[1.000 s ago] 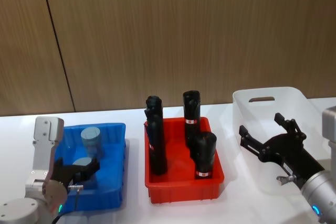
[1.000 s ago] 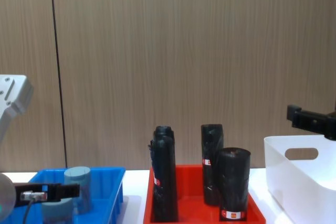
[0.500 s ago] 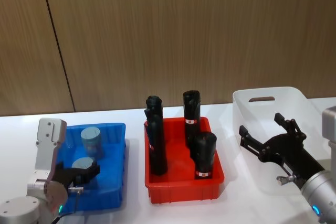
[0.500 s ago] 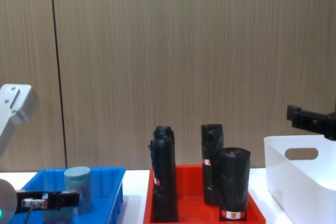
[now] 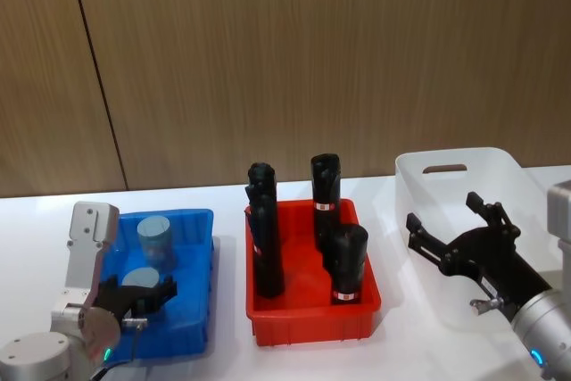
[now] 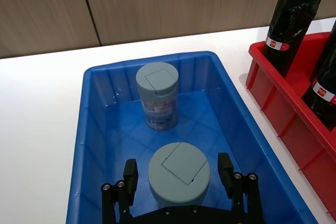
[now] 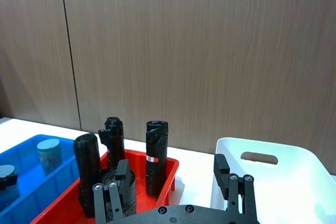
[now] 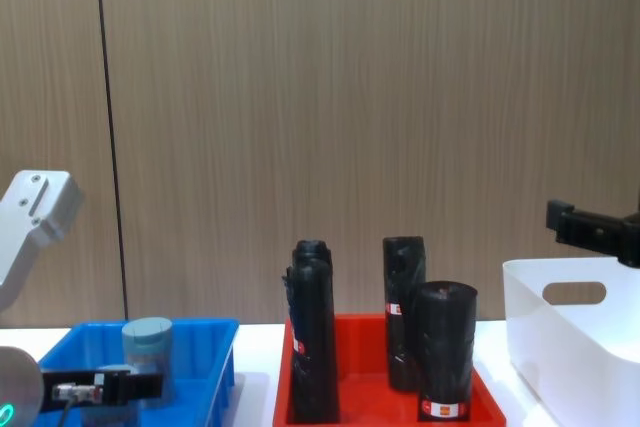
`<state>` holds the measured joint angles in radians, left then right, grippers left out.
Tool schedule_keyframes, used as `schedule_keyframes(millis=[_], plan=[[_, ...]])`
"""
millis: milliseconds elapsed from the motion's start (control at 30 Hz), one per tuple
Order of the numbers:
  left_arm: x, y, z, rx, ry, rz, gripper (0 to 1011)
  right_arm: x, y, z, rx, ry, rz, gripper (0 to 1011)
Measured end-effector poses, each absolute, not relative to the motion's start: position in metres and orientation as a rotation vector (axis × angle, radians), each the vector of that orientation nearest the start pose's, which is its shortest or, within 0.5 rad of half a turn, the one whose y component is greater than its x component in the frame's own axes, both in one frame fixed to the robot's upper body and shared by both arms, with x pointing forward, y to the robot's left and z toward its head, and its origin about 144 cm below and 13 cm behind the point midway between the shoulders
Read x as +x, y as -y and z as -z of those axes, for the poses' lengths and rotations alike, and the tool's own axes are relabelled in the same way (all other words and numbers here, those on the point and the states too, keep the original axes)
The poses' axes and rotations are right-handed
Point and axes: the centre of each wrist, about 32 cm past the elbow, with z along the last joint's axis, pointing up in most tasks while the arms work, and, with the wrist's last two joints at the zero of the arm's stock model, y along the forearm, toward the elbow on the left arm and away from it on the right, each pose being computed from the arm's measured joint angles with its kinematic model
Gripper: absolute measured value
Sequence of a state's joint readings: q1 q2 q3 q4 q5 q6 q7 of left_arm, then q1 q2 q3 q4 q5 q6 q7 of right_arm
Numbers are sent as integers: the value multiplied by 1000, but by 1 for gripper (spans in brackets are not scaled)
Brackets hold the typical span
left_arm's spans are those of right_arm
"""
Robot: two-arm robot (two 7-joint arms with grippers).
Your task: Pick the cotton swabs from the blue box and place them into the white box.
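Observation:
Two cotton swabs jars with pale blue-grey lids stand in the blue box (image 5: pixel 198 217) at the left. The far jar (image 5: pixel 154 238) (image 6: pixel 158 95) (image 8: pixel 147 340) stands free. My left gripper (image 5: pixel 143 296) (image 6: pixel 178 170) is open and low inside the box, one finger (image 6: pixel 130 174) on each side of the near jar (image 5: pixel 141 278) (image 6: pixel 179 178), with small gaps. At the right, my right gripper (image 5: pixel 442 211) (image 7: pixel 170 174) hangs open and empty at the near left side of the white box (image 5: pixel 500 167) (image 7: pixel 273 174) (image 8: pixel 570 342).
A red tray (image 5: pixel 308 323) (image 8: pixel 370 332) with several tall black rolls (image 5: pixel 325 186) stands between the two boxes. A wooden wall closes off the back of the white table (image 5: pixel 36 211).
My left gripper has sunk lower into the blue box and shifted slightly right, its fingers now straddling the near jar. The right arm has not moved.

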<state>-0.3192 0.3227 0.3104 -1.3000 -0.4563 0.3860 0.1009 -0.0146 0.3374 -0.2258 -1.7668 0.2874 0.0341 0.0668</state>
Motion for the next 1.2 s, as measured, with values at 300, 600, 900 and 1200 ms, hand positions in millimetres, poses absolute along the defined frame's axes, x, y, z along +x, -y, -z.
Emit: schedule_keyframes(millis=[300,600,900,1200], plan=[[539,-259,-1155,333,-340,-1427,783,443,237,-1189,26,75,1230,1001],[538,-259,-1154,320,-341,-1427,669,443,237,-1189,26,75,1230,1001],[534,-256,-1158,263,-298,-1433,669,443,237,-1189,26,75,1230,1001],[529,-252,-1169,183,-207,-1397,669,443,237,-1189,26,75,1230,1002]])
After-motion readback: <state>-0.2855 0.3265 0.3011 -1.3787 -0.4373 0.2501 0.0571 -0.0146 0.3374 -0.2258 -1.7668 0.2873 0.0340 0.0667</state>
